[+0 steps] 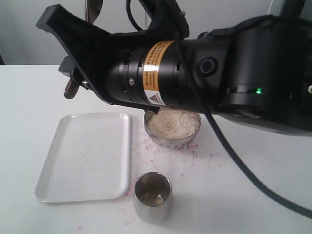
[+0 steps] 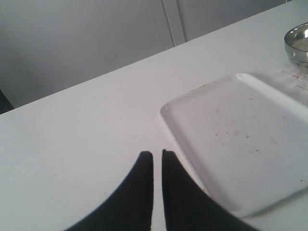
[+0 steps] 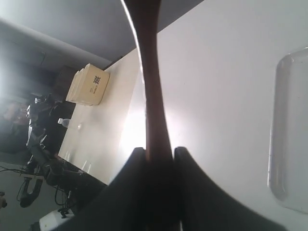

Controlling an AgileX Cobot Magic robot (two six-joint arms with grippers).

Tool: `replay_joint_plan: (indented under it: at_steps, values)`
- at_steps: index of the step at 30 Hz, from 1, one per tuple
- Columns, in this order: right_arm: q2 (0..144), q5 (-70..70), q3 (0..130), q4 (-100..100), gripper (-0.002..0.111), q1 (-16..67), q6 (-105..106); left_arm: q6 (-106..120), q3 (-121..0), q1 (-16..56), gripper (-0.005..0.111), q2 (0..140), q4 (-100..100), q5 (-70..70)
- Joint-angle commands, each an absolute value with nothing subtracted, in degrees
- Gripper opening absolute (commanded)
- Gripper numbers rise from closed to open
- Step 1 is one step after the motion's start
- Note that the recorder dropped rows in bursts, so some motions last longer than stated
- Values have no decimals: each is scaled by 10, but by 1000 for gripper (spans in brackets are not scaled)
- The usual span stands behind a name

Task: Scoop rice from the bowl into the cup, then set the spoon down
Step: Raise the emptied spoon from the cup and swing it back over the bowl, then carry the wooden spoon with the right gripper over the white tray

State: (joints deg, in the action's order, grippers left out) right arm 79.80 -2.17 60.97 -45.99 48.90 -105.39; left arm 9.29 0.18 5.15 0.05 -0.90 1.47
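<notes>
Left claw [image 2: 157, 155] is seen pinched nearly together with nothing held, over the table [image 2: 72, 120] just beside the white tray [image 1: 83, 156]. The wooden spoon [image 3: 151, 86] is clamped by its handle in the right claw [image 3: 159, 150]. Rice [image 1: 170, 122] is piled in the steel bowl [image 1: 173, 142], right of the tray. The steel cup [image 1: 152, 212] is parked near it, with a few grains inside.

One white tray [image 1: 83, 161], one steel bowl [image 1: 174, 142], one steel cup [image 1: 152, 201], one wooden spoon [image 3: 153, 96]
</notes>
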Motion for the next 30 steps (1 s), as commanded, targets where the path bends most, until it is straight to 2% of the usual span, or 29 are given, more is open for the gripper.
replay_joint_plan:
  at_steps: [1, 15, 24, 30]
  values:
    - [818, -13, 638, -463, 0, 485, -1046, 92, 0, 53, 14, 0, -5, 11]
    - [908, -99, 720, -459, 0, 485, -901, 92, 0, 53, 14, 0, -5, 11]
    - [922, -141, 729, -448, 0, 487, -662, 92, 0, 53, 14, 0, -5, 11]
    - [947, -234, 771, -297, 0, 487, -422, 92, 0, 53, 14, 0, -5, 11]
